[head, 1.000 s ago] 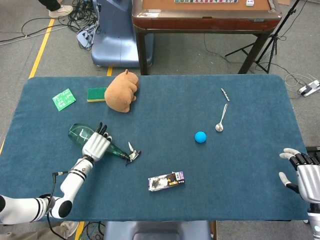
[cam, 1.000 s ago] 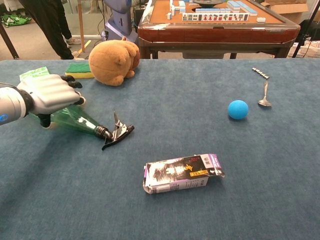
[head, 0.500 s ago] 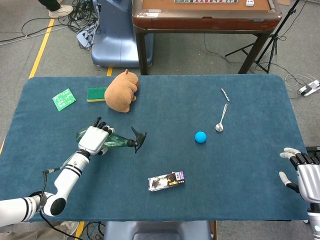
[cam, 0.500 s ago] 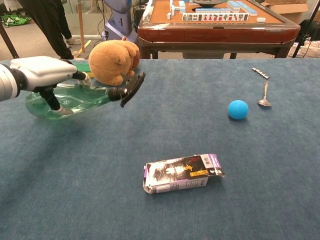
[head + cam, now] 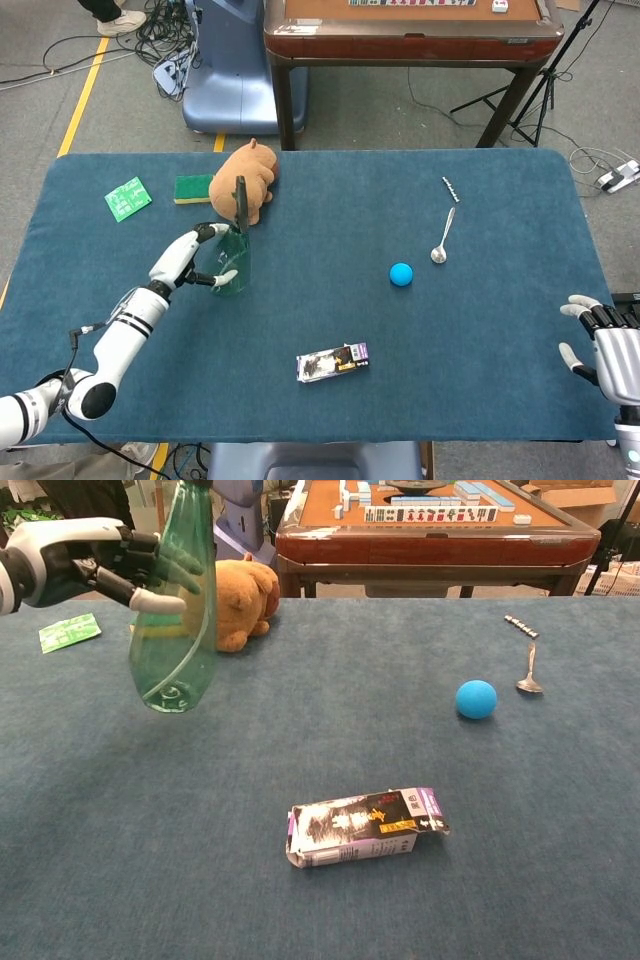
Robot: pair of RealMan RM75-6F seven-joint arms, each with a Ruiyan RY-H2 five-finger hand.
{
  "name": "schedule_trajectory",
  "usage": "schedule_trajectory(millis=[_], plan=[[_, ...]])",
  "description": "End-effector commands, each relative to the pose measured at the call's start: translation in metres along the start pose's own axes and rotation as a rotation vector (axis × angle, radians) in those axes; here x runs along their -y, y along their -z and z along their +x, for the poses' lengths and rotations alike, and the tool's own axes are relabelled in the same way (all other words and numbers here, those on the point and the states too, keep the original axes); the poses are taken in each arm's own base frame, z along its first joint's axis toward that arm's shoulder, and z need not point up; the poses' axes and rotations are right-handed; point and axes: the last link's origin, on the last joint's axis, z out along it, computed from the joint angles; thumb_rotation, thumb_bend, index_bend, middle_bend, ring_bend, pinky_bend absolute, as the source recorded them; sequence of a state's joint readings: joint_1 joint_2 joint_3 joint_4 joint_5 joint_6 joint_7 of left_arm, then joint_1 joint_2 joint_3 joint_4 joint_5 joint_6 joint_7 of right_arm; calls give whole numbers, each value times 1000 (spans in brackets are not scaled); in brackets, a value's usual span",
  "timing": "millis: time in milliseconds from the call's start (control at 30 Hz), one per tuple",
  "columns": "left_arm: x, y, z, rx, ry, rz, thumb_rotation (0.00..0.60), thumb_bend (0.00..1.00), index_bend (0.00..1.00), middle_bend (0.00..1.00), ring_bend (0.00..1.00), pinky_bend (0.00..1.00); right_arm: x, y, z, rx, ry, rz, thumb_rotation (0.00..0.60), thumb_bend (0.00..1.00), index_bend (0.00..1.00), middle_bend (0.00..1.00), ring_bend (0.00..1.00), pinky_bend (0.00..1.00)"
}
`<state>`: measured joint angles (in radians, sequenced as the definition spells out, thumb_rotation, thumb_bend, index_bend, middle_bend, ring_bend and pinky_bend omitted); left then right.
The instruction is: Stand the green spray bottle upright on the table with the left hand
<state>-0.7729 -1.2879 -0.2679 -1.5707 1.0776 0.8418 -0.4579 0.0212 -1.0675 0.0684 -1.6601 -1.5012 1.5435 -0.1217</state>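
Lifted upright now, green spray bottle (image 5: 176, 610) (fingers (image 5: 150, 602) wrapped round).

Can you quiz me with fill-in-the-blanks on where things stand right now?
1. The green spray bottle is gripped by the ____ hand.
2. The bottle's base is ____ the table, not yet resting on it.
3. Behind the bottle lies a brown ____ toy.
4. The blue ball sits near a metal ____.

Missing words: left; above; plush; spoon
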Motion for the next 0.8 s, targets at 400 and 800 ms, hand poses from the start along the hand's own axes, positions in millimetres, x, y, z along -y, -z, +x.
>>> schedule_trajectory(millis=[400, 800], plan=[[40, -12, -22, -43, 162, -46, 600, 286, 338, 356, 62, 0, 2, -2, -1, 5, 0, 1, 600, 232, 352, 281, 293, 386], [60, -8, -30, -24, 45, -52, 600, 274, 283, 281, 38, 0, 2, -2, -1, 7, -3, 0, 600, 232, 352, 281, 293, 386]])
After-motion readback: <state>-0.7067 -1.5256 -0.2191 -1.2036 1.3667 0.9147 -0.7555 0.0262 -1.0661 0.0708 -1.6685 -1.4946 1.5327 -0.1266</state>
